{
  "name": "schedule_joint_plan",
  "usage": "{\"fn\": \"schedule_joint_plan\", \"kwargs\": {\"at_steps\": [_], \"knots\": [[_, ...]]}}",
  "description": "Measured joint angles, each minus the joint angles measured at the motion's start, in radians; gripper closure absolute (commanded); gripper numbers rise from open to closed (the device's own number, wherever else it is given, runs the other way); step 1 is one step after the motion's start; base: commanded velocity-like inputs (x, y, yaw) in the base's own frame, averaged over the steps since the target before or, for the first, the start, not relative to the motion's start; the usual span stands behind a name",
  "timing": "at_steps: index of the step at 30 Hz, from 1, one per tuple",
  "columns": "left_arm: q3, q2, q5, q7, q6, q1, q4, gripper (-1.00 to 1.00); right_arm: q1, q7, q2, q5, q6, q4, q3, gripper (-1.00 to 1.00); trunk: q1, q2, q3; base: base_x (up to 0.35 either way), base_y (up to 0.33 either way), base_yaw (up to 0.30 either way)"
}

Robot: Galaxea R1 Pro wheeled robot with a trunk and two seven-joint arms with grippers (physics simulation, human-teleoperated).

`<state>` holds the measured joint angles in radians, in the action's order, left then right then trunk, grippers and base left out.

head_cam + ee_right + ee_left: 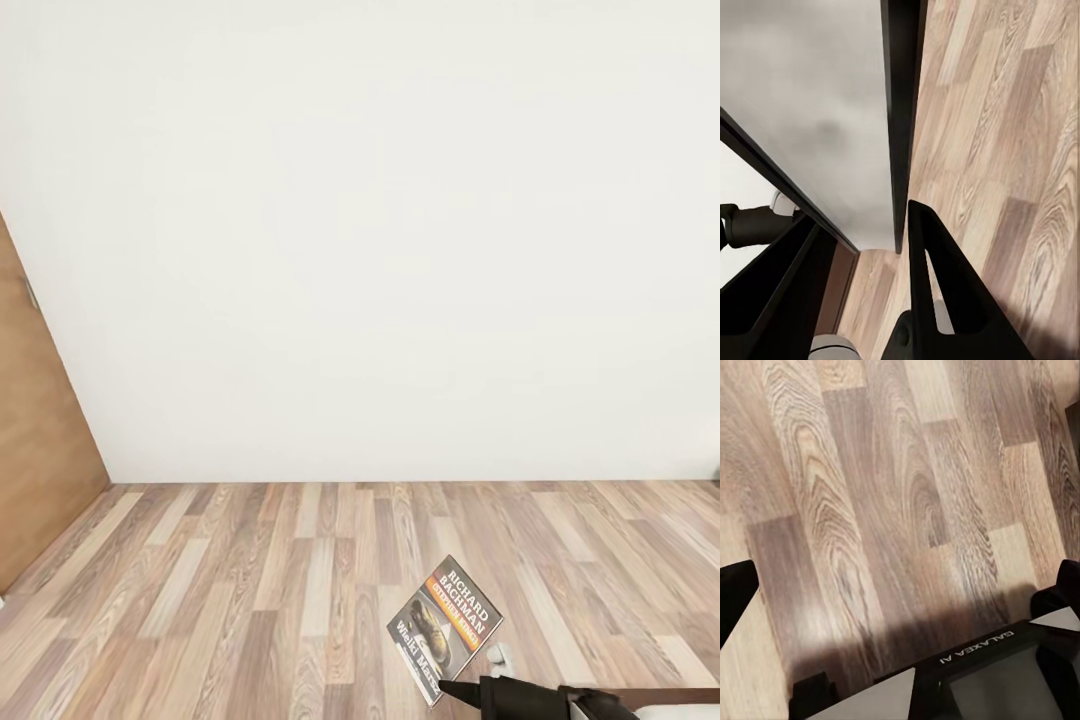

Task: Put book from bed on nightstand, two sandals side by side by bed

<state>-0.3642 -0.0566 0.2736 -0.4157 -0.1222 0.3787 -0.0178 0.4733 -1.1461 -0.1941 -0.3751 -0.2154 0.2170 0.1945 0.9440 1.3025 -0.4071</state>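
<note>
The book [445, 630] is off the bed, clamped at its lower corner by the right end effector [452, 690] and carried tilted above the floor [250, 600]. Placing it on a nightstand is judged still outstanding, as are the sandals. Bare floor lies open ahead to the white wall [380, 240]; a wood panel [35, 440] borders the left. The left end effector is open and empty.

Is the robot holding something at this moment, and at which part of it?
Yes. The right tool holds the book by its lower corner, above the wooden floor. The left tool holds nothing.
</note>
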Motion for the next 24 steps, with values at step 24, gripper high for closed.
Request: {"fn": "schedule_joint_plan", "kwargs": {"at_steps": [24], "knots": [[0.001,0.0,0.0,0.0,0.0,0.0,0.0,-1.0,0.0,0.0,0.0,0.0,0.0,0.0,0.0,1.0,0.0,0.0,0.0,0.327,0.049,0.0]]}}
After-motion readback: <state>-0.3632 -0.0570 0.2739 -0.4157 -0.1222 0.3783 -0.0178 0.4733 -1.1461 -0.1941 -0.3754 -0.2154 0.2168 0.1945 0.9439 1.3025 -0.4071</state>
